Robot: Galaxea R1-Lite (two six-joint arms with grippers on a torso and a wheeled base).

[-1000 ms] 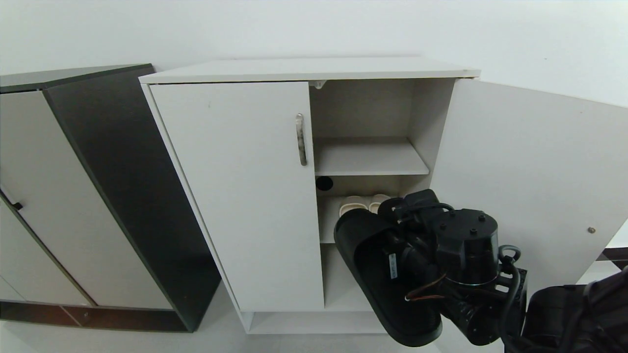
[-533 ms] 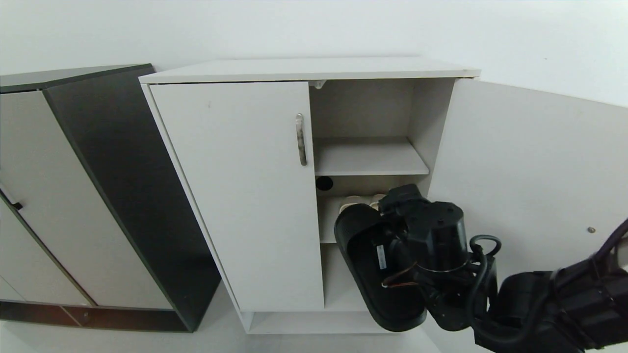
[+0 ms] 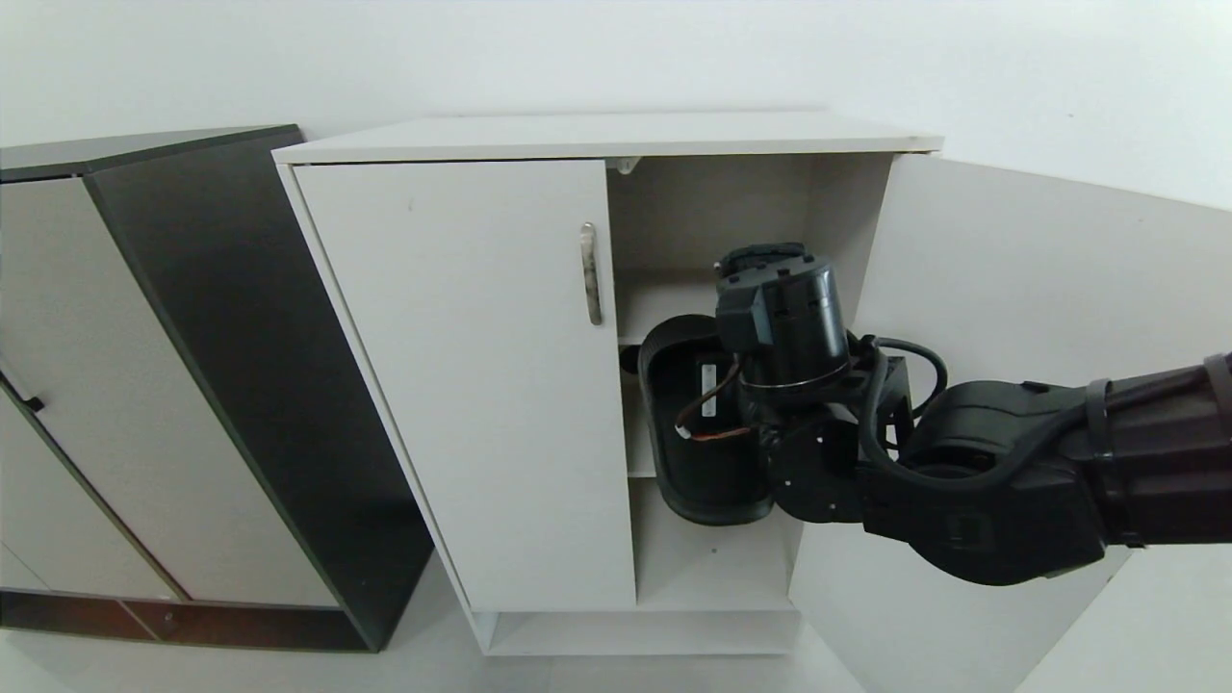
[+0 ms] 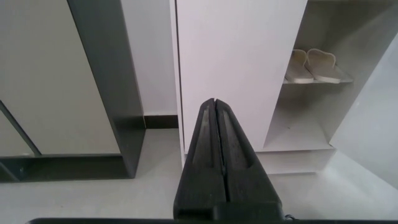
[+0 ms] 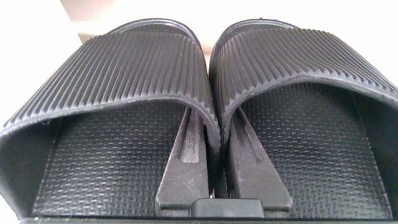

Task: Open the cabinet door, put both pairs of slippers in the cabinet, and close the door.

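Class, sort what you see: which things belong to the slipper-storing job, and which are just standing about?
Job: black slippers, right gripper, white slippers, cabinet, open door.
Standing about: grey cabinet, wall.

pale slippers [image 4: 314, 65] side by side on the lower white shelf [image 4: 343, 81]

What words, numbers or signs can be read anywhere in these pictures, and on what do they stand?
No text here can be read.
Small white label on the black slippers held in the right claw: print too small to read.
White cabinet, its handle and the pale slippers on its shelf: no lettering visible.
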